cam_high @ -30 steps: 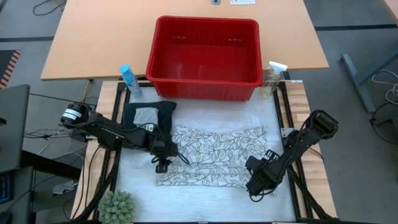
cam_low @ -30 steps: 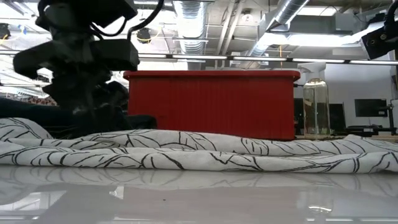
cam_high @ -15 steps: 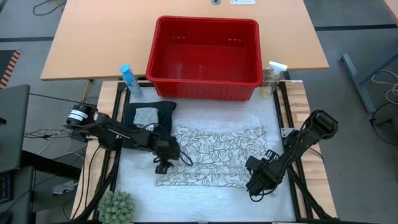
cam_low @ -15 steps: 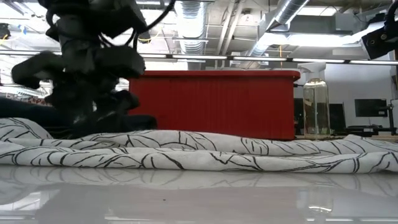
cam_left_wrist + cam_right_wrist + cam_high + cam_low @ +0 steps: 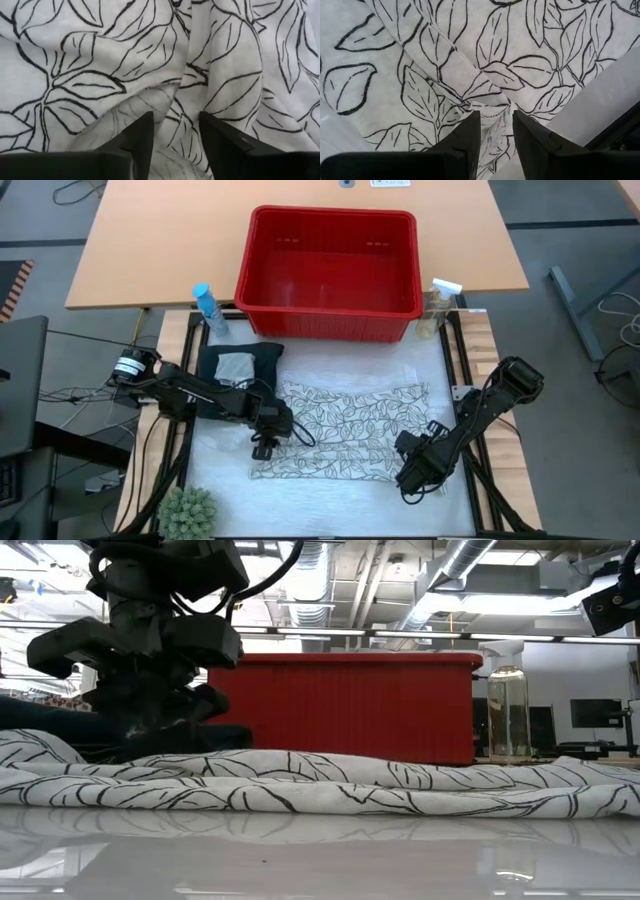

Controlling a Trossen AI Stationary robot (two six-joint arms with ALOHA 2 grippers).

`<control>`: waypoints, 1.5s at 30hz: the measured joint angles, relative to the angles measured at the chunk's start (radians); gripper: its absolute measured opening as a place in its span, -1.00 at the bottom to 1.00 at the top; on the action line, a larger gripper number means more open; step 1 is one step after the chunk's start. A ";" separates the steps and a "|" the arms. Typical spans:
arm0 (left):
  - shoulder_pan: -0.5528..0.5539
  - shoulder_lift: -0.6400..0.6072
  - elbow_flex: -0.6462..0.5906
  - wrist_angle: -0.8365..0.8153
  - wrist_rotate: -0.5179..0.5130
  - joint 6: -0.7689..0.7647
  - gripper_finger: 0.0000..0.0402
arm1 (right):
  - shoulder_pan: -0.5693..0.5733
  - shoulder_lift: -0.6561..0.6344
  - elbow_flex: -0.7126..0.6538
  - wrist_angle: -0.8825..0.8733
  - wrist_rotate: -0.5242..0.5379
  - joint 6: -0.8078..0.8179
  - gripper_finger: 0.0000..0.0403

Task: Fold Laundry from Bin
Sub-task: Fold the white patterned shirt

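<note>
Leaf-print cloth [image 5: 345,430] lies spread in the middle of the worktop [image 5: 330,500], in front of the red bin [image 5: 330,265]. Left gripper [image 5: 175,131] is closing over a fold at the cloth's left edge; right gripper [image 5: 495,122] hangs part open over its near right corner. Dark trousers [image 5: 235,365] sit at the far left.

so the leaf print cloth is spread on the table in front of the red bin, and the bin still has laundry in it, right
Not quite. The leaf print cloth does lie spread on the table in front of the red bin, but the high view shows the bin empty, its bare red floor visible.
</note>
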 joint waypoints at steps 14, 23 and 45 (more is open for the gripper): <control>0.001 0.000 0.000 0.002 0.036 0.000 -0.81 | 0.000 0.000 0.000 0.000 0.000 -0.001 -0.31; -0.001 -0.007 0.041 -0.058 0.070 -0.119 -1.00 | 0.000 0.000 0.000 0.000 0.001 -0.004 -0.31; -0.003 -0.007 0.182 -0.375 -0.170 -0.158 -1.00 | 0.001 0.000 0.000 0.000 0.002 -0.003 -0.31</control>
